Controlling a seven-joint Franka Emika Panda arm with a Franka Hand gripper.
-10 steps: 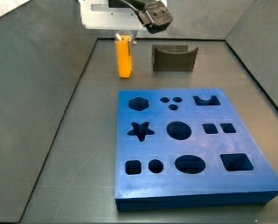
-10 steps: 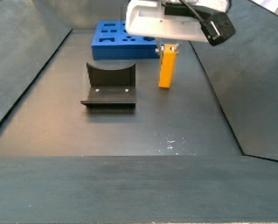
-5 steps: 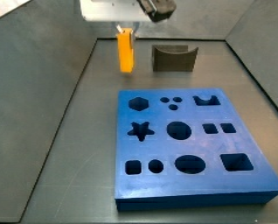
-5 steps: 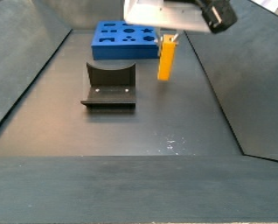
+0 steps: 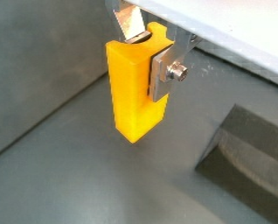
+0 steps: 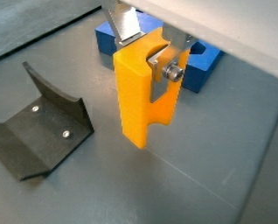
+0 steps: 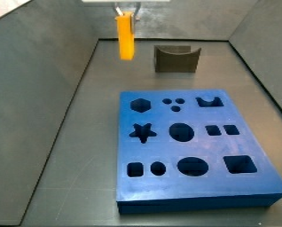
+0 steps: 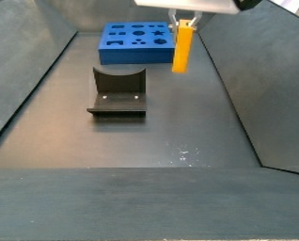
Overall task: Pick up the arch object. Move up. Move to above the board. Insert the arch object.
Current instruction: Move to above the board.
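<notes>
My gripper (image 5: 151,54) is shut on the arch object (image 5: 136,86), a narrow bright yellow-orange block, gripping its upper end with the block hanging down. Both wrist views show it, with the silver fingers (image 6: 169,68) on either side of the block (image 6: 142,96). In both side views the block (image 7: 127,37) hangs well above the floor (image 8: 182,49), and the gripper's fingers and the underside of its white body show at the frame's edge. The board (image 7: 191,148), a thick blue slab with many shaped cutouts, lies flat on the floor (image 8: 135,42), apart from the block. A corner of it shows behind the block (image 6: 202,68).
The fixture (image 8: 117,92) (image 7: 175,58), a dark L-shaped bracket on a base plate, stands on the floor beside the board. It also shows in both wrist views (image 6: 42,127) (image 5: 253,162). Grey walls enclose the dark floor on all sides.
My gripper has risen straight up with the arch object in it. The block has come off the floor and now hangs higher. The board and fixture have not moved.
</notes>
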